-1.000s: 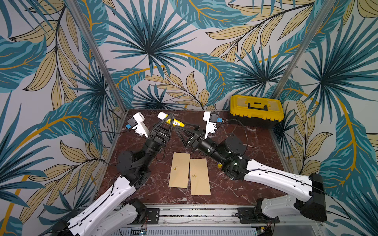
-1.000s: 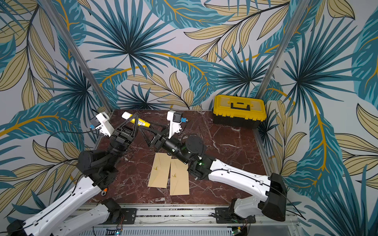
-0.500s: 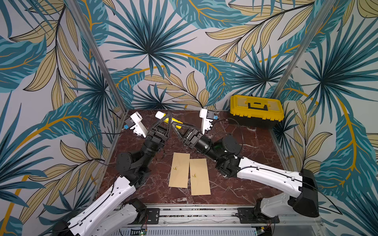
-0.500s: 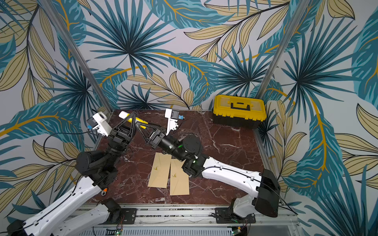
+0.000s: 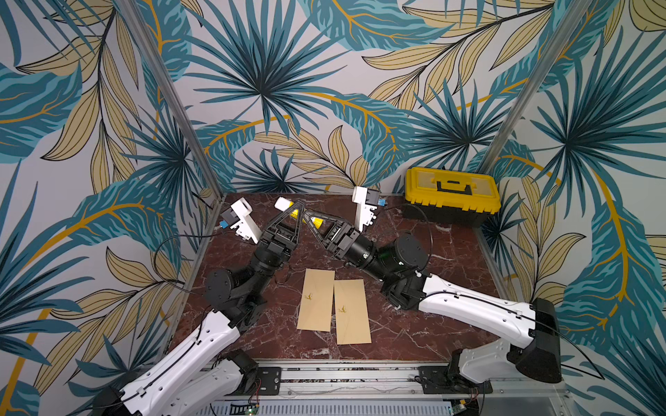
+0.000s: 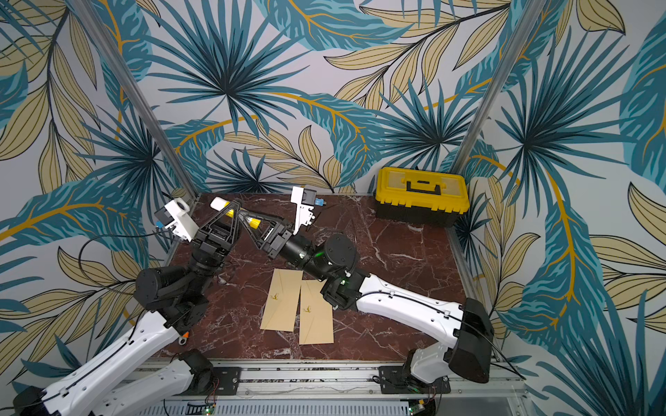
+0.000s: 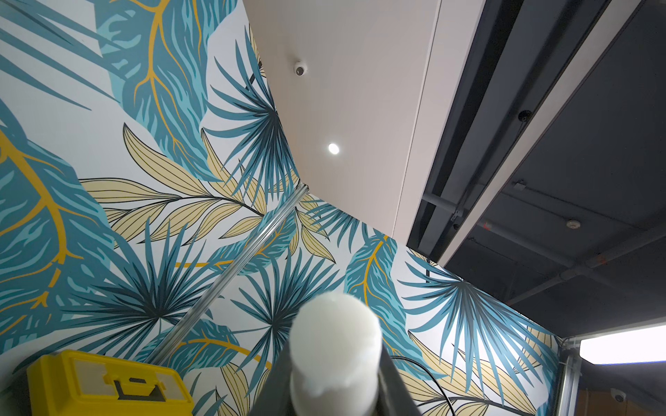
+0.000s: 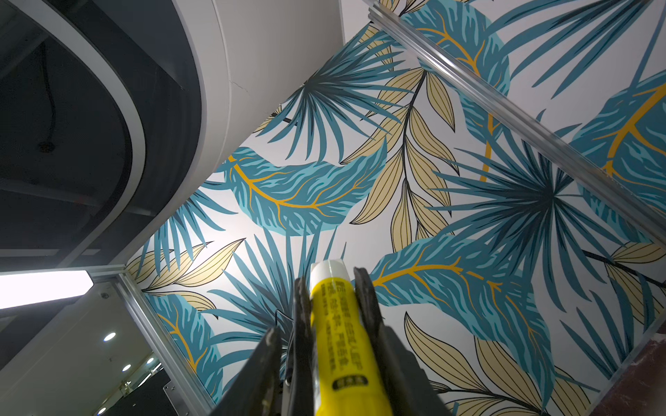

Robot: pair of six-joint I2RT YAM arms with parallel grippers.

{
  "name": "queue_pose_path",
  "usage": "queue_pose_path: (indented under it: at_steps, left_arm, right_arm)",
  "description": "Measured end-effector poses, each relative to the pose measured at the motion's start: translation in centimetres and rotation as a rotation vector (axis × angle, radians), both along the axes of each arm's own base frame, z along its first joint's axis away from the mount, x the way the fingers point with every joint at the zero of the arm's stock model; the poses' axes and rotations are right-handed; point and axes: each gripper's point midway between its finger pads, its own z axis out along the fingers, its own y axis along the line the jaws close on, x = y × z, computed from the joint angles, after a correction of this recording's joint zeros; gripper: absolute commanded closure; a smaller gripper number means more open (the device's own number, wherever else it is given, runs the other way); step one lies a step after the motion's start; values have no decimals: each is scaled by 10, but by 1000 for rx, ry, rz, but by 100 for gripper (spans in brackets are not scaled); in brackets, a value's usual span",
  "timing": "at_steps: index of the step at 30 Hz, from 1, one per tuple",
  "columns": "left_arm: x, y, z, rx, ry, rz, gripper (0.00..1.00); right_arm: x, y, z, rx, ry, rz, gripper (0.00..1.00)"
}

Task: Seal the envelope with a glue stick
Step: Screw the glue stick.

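On the near half of the brown marble tabletop point(image 5: 414, 335), the tan envelopes point(image 5: 316, 300) lie side by side with their long edges meeting, just where they lay a second ago. Beyond and above them, the right gripper point(image 5: 306, 216) (a second ago spread wider and clear of the stick) has swung leftward and drawn in on the glue stick point(image 5: 316, 223). The right wrist view shows its dark fingers point(image 8: 364, 299) still parted on both sides of the yellow barrel, which runs lengthwise between them. The left gripper point(image 5: 296, 208), almost unmoved, still pinches the same stick nearer its white end point(image 5: 281, 204) and holds it off the table. The two sets of fingertips almost meet. Against the back wall, the yellow-lidded toolbox point(image 5: 452, 194) has not moved.
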Motion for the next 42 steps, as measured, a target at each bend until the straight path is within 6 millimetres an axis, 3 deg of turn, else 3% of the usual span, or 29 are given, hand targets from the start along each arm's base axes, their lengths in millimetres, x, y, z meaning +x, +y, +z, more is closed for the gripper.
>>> queue_pose_path:
  at_steps: [9, 24, 26, 29, 33, 35, 42]
  left_arm:
    - [0, 0, 0, 0, 1, 2, 100]
    - [0, 2, 1, -19, 11, -5, 100]
    - [0, 2, 1, -20, 13, -6, 94]
    - [1, 2, 0, -20, 15, -3, 65]
    - [4, 2, -8, -2, 35, 12, 48]
    - [6, 1, -14, 10, 54, 16, 43]
    - [15, -2, -41, 63, 131, 35, 43]
  right_arm:
    - [1, 2, -9, -13, 16, 3, 54]
    - [1, 1, -9, -5, 21, 8, 84]
    - [1, 1, -9, -5, 21, 7, 86]
    - [1, 0, -9, -7, 19, 2, 88]
    - [5, -5, -11, -36, 12, -48, 93]
    - [10, -13, -9, -59, 0, -92, 93]
    - [19, -56, 7, -200, -89, -287, 97]
